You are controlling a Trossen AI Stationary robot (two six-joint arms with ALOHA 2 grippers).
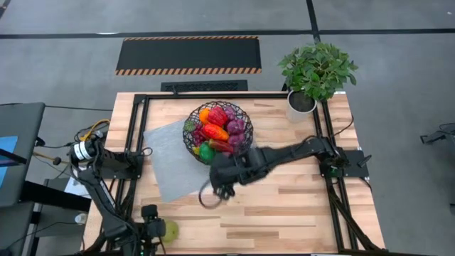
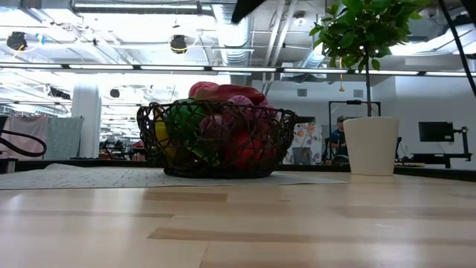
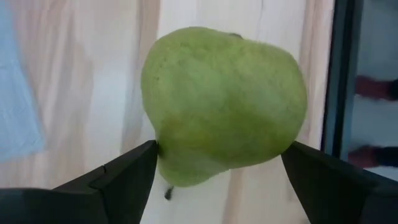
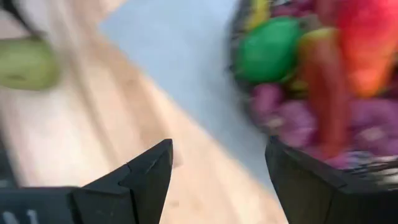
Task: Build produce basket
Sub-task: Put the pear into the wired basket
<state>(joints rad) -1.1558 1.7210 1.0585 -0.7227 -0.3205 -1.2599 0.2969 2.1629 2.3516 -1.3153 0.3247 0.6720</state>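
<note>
The black wire basket (image 1: 217, 130) stands on a grey mat (image 1: 167, 160) at the table's far middle. It is heaped with produce (image 1: 217, 126): red peppers, purple grapes, an orange piece and a green fruit. In the low view the basket (image 2: 216, 141) rests by its base on the mat. My right gripper (image 1: 222, 189) hovers open just near of the basket, over the mat's edge; its wrist view shows the open gripper (image 4: 217, 149) with nothing between the fingers. My left gripper (image 1: 161, 229) is at the table's near left edge, shut on a green pear (image 1: 170, 229). My left gripper (image 3: 221, 149) pinches the green pear (image 3: 224, 102) between its two fingers, one finger (image 3: 134, 168) on each side of its lower body (image 3: 168, 155). The small dark stem end (image 3: 168, 193) lies toward the wrist. Whether the pear is lifted off the wood, I cannot tell.
A potted green plant in a white pot (image 1: 301, 102) stands at the table's far right corner, tall in the low view (image 2: 370, 145). A black frame rail (image 1: 135, 135) runs around the table. Bare wood (image 1: 284, 206) lies near and right of the basket.
</note>
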